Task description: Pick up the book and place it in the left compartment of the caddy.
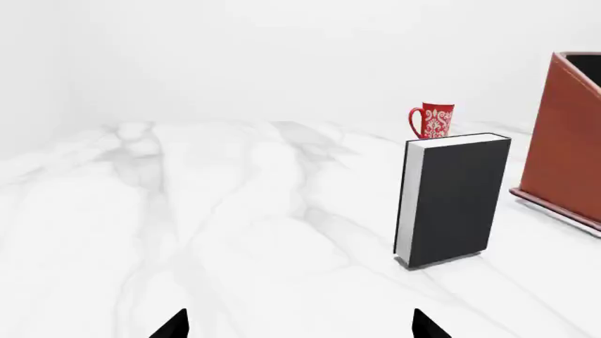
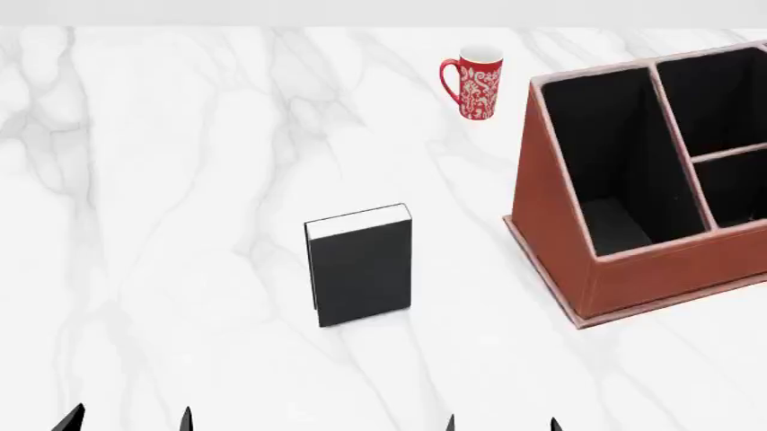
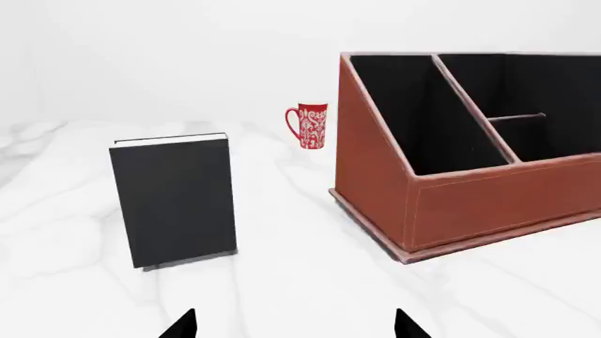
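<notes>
Where frames crop them — both hands' fingertips (image 2: pixel 186 418) only, caddy (image 2: pixel 563 224) cut off.

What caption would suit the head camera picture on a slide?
A black book stands upright on the marble table to the left of a red mug and a leather-look caddy, both claws open and empty below.

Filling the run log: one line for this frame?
phase: pre-grasp | book: upright on table, untouched | left gripper: open | right gripper: open | caddy left compartment: empty
</notes>
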### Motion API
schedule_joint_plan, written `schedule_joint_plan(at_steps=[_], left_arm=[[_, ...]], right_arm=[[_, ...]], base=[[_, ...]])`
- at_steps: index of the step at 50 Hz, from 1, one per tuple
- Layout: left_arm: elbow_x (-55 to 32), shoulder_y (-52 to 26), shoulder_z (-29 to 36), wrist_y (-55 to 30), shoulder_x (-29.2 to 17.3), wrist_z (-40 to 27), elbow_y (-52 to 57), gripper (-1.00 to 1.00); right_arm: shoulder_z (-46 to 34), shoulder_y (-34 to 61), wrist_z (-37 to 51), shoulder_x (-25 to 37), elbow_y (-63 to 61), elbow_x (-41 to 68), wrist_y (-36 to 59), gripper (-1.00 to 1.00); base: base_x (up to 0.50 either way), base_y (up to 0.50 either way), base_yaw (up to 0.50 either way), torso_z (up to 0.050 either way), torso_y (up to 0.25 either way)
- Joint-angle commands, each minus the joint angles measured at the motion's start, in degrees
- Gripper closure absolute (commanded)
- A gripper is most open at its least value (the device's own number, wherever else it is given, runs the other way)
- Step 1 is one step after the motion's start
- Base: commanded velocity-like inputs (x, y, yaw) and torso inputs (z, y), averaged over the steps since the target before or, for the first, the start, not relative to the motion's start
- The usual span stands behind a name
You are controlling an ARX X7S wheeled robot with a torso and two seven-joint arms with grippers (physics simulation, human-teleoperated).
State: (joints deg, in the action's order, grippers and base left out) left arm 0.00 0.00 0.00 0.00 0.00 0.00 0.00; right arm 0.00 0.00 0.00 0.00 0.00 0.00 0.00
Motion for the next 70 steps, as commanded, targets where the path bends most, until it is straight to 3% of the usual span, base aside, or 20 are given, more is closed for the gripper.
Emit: schedule_joint_plan(at_steps=[1,10,19,38,46,50,56,58,70], left_arm=[[-1.0,-0.1,1.2,0.1,-1.0,-1.2,-0.2,-1.0],[-2.3,3.0,2.8,-9.3,-3.5,-2.2,13.9,-1.0],[-3.6,6.3,1.6,-24.5,-5.9,-3.8,34.2,-1.0],[-8.7,9.0,-2.4,-39.0,-8.8,-5.0,54.4,-1.0],[-11.8,9.2,-5.3,-41.1,-9.0,-5.1,58.1,-1.0],[-13.4,9.2,-6.6,-41.8,-9.1,-5.6,59.5,-1.0],[-15.6,9.6,-6.6,-40.8,-10.8,-7.6,59.8,-1.0],[-16.3,9.8,-6.4,-40.4,-11.4,-8.3,59.8,-1.0],[-18.8,10.4,-5.0,-38.6,-14.3,-11.8,59.5,-1.0]], right_arm=[[-1.4,0.1,1.4,1.1,0.4,1.1,-0.3,-1.0],[-3.3,-1.6,4.1,2.7,-8.8,1.5,6.5,-1.0],[-5.4,-5.3,5.4,5.0,-28.6,0.9,18.6,-1.0],[-6.7,-6.3,7.8,6.9,-51.1,2.2,40.4,-1.0],[-7.4,-6.3,7.9,7.5,-58.8,3.2,46.9,-1.0],[-6.6,-6.5,9.6,8.7,-60.0,6.1,46.8,-1.0],[-9.6,-5.8,20.5,17.6,-60.0,16.3,43.7,-1.0],[-8.0,-6.9,20.1,18.9,-59.9,21.2,40.5,-1.0],[-9.7,-6.3,25.4,22.7,-59.6,23.4,38.6,-1.0]], base=[[0.0,0.0,0.0,0.0,0.0],[0.0,0.0,0.0,0.0,0.0],[0.0,0.0,0.0,0.0,0.0],[0.0,0.0,0.0,0.0,0.0],[0.0,0.0,0.0,0.0,0.0],[0.0,0.0,0.0,0.0,0.0],[0.0,0.0,0.0,0.0,0.0],[0.03,0.0,0.0,0.0,0.0],[0.47,0.0,0.0,0.0,0.0]])
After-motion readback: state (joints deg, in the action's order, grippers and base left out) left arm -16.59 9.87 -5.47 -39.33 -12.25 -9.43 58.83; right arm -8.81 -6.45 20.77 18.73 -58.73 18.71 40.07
